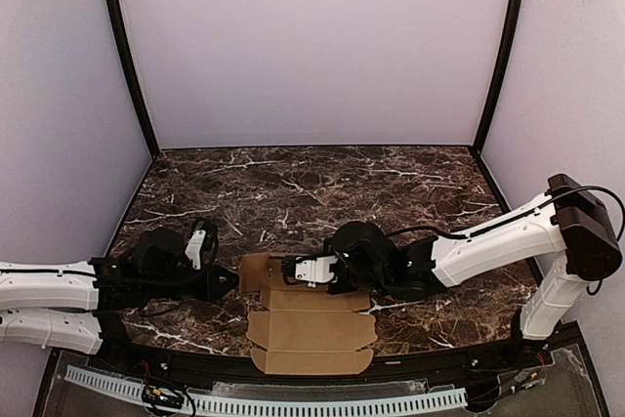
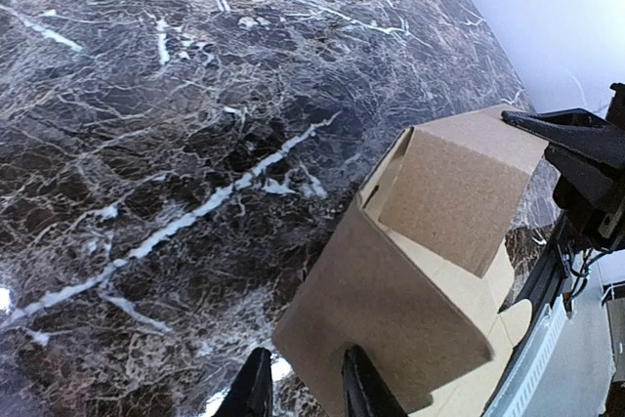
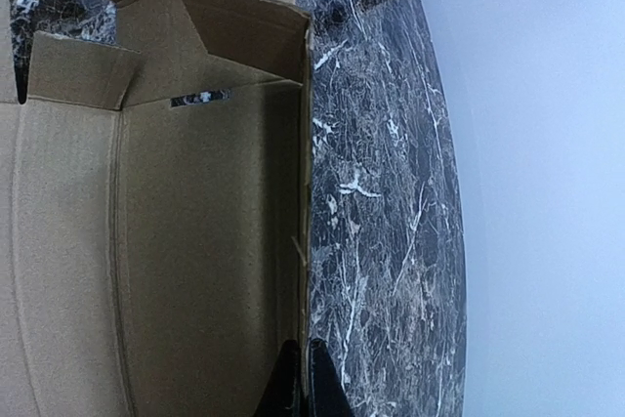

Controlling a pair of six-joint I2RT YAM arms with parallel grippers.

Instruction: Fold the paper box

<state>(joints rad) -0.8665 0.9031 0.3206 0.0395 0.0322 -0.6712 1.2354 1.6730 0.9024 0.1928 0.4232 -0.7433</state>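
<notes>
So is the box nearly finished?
Not yet, only partway. Done: one side wall and an end flap of the box stand up. In hand: the right gripper is shut on that wall's top edge, and the left gripper, fingers apart, sits at the box's left end. Left to do: the near panels lie flat, and nothing is closed up.

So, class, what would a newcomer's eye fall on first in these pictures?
A tan paper box, half folded, lies at the near middle of a dark, white-veined marble table, one panel standing up. The right arm reaches in from the right, its jaws pinched shut on that raised panel's edge. The left arm comes in low from the left, jaws slightly apart at the box's left corner.
</notes>
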